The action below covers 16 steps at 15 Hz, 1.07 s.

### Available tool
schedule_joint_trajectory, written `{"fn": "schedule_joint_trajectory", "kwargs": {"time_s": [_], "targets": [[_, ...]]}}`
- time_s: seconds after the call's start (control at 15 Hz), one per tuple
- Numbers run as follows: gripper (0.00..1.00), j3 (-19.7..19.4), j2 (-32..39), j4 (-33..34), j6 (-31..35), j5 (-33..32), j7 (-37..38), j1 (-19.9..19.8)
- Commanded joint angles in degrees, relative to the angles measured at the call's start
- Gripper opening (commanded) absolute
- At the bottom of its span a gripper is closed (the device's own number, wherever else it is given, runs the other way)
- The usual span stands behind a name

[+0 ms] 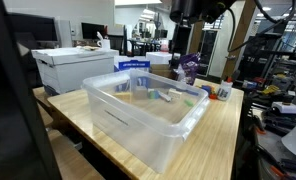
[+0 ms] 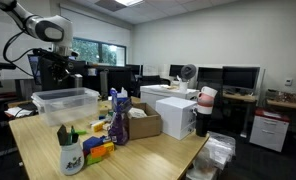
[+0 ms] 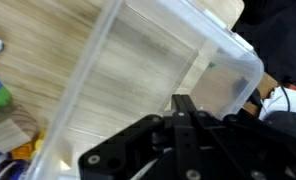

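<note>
A large clear plastic bin (image 1: 148,115) stands on the wooden table (image 1: 223,140) and shows in both exterior views (image 2: 66,100). My gripper (image 1: 180,52) hangs above the bin's far end, well clear of its rim, also seen at the left (image 2: 50,72). In the wrist view the black fingers (image 3: 184,106) are pressed together with nothing between them, and the bin's wall and corner (image 3: 228,60) lie below. The gripper is shut and touches nothing. A few small pale items (image 1: 153,90) show through the bin's walls; I cannot tell whether they lie inside.
A purple bag (image 2: 118,120), a mug of pens (image 2: 70,155), colourful toys (image 2: 98,150) and an open cardboard box (image 2: 145,122) crowd one end of the table. White boxes (image 2: 178,112) stand beside it. A white lidded box (image 1: 66,65) sits behind the bin.
</note>
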Motion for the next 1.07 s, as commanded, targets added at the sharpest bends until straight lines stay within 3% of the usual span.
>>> {"fn": "schedule_joint_trajectory", "kwargs": {"time_s": [0.0,0.4,0.73,1.0], "targets": [[0.01,-1.34,-9.80,-10.51,4.27,-4.98,6.86,-1.42],[0.02,-0.42,-12.65,-15.73,6.65,-17.08,20.93,-5.03],[0.02,2.13,-11.87,-16.37,3.80,-26.96,35.02,-7.77],[0.02,3.22,-10.13,-15.35,-0.20,-28.97,39.96,-7.06]]}}
